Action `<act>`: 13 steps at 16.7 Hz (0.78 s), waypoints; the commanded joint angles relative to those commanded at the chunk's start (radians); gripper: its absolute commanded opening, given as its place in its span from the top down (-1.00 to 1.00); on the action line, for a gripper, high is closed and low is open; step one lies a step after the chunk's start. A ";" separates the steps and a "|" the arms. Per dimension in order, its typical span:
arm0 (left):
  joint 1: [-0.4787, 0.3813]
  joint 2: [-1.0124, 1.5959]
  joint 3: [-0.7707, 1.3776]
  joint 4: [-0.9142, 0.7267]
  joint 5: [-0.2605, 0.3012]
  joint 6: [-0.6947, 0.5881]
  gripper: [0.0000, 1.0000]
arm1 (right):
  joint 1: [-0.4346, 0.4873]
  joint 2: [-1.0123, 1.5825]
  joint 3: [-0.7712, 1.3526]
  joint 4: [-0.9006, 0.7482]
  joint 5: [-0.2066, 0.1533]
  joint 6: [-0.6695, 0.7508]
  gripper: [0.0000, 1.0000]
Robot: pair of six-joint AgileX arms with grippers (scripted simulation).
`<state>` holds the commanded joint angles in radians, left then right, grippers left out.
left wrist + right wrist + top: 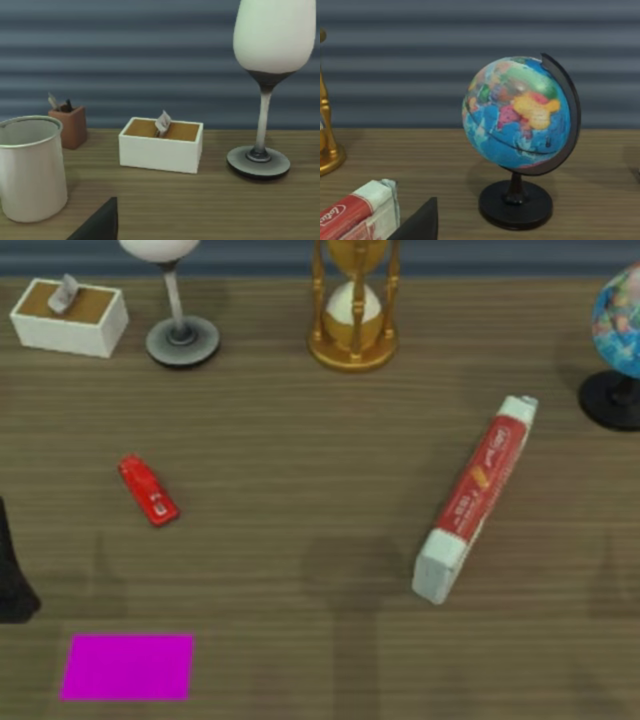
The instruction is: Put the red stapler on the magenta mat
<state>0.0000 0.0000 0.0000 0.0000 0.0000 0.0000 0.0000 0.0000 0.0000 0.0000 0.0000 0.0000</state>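
A wooden tabletop is seen from above. The stapler, small and glossy red, lies at the left of the tabletop, angled, with nothing touching it. The mat, a flat magenta rectangle, lies nearer the front edge at the left, well apart from the stapler and bare.

Only a dark shape, probably part of the left arm, is seen at the top view's left edge, beside the mat and clear of the stapler. The right arm is not seen from above. A dark wedge is shown low in each wrist view, but the state of either hand cannot be told, nor is anything seen to be held.

Elsewhere a long red-and-white box lies at the right, with a globe beyond it, an hourglass at the back, and a white tissue box and a goblet-shaped lamp at the back left.

The task is judged as not yet begun: the stapler is still to be grasped, lifted, carried and set on the mat.
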 joint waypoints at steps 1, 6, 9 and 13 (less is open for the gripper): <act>0.000 0.000 0.000 0.000 0.000 0.000 -1.00 | 0.000 0.000 0.000 0.000 0.000 0.000 -1.00; -0.018 0.104 0.103 -0.079 0.005 -0.052 -1.00 | 0.000 0.000 0.000 0.000 0.000 0.000 -1.00; -0.041 0.294 0.289 -0.208 0.006 -0.134 -1.00 | 0.000 0.000 0.000 0.000 0.000 0.000 -1.00; -0.077 0.689 0.629 -0.439 0.003 -0.278 -1.00 | 0.000 0.000 0.000 0.000 0.000 0.000 -1.00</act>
<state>-0.0765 0.6889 0.6288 -0.4385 0.0030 -0.2777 0.0000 0.0000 0.0000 0.0000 0.0000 0.0000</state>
